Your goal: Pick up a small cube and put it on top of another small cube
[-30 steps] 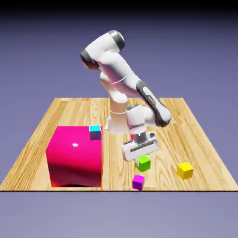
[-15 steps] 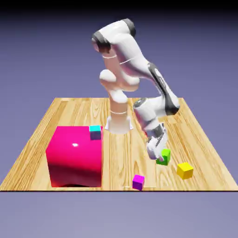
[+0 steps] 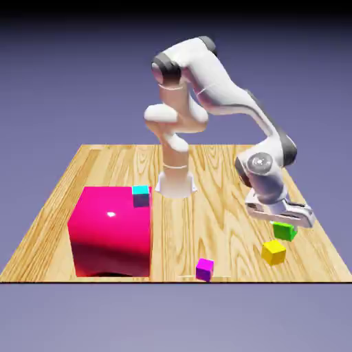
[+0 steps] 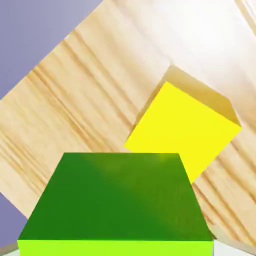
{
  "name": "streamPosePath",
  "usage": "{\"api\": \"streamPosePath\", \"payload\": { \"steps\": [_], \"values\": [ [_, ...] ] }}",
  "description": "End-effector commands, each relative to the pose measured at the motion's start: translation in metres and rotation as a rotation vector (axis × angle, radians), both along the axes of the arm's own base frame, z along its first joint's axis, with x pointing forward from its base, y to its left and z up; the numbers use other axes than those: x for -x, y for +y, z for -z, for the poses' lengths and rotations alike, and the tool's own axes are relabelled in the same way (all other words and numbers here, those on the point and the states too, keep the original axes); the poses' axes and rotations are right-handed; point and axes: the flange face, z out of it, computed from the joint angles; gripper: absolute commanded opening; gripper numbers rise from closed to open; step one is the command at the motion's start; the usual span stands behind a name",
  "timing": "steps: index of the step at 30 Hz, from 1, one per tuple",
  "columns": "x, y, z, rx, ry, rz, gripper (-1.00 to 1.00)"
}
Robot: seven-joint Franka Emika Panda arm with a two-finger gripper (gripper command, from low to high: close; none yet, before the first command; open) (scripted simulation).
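Two plain matte cubes — lime-green cube (image 3: 284, 231) clenched in fingers (image 3: 283, 227), above yellow cube (image 3: 273, 252) — grainy wood table (image 3: 103, 172)

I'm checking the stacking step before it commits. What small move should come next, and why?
Probably a short shift to centre over the yellow cube, then lower. The gripper holds the green cube above the table, and in the exterior view it sits up and slightly right of the yellow one, not yet squarely over it.
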Motion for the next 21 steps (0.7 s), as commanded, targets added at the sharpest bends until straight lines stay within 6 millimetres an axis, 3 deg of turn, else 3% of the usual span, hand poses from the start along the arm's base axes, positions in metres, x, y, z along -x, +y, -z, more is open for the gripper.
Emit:
{"api": "streamPosePath", "payload": {
  "steps": [1,11,13,16,17,18,19,21],
  "values": [
    [-0.001,0.005,-0.001,0.013,-0.011,-0.084,-1.0],
    [-0.017,0.033,-0.021,0.2,-0.044,-0.872,-1.0],
    [-0.018,0.034,-0.022,0.211,-0.041,-0.903,-1.0],
    [-0.005,0.026,0.035,0.211,-0.041,-0.903,-1.0],
    [-0.003,0.025,0.045,0.21,-0.04,-0.903,-1.0],
    [-0.003,0.025,0.045,0.21,-0.04,-0.903,1.0],
    [-0.003,0.025,0.045,0.21,-0.04,-0.903,1.0],
    [-0.013,0.03,0.007,0.212,-0.041,-0.902,1.0]
  ]
}}
